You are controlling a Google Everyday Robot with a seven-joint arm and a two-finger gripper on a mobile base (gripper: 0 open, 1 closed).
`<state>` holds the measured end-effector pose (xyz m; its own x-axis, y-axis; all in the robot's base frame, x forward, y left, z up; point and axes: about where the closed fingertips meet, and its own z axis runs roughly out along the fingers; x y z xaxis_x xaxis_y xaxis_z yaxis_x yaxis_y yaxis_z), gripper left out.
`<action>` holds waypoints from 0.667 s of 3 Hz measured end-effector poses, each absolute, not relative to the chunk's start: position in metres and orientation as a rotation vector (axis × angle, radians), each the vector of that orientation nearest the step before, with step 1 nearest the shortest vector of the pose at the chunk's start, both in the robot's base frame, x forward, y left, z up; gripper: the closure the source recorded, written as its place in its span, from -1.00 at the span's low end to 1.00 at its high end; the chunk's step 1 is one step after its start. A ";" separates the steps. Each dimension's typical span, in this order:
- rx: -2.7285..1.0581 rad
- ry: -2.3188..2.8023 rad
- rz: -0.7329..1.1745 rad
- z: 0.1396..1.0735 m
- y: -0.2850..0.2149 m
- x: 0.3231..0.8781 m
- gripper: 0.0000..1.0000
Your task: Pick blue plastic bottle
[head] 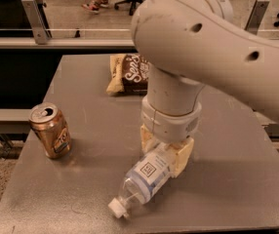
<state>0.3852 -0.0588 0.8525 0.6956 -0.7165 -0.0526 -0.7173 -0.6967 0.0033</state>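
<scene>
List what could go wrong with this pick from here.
1. The gripper sits over the base end of the blue plastic bottle, far from its cap. Lifted from there, the bottle may tip or slip out.
2. The bottle lies on its side near the front edge of the table, so a nudge might roll it off.
</scene>
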 end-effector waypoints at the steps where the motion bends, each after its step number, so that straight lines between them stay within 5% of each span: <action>1: -2.759 1.349 0.143 0.873 -0.069 0.393 0.89; 2: -2.634 1.419 0.215 0.907 -0.082 0.396 1.00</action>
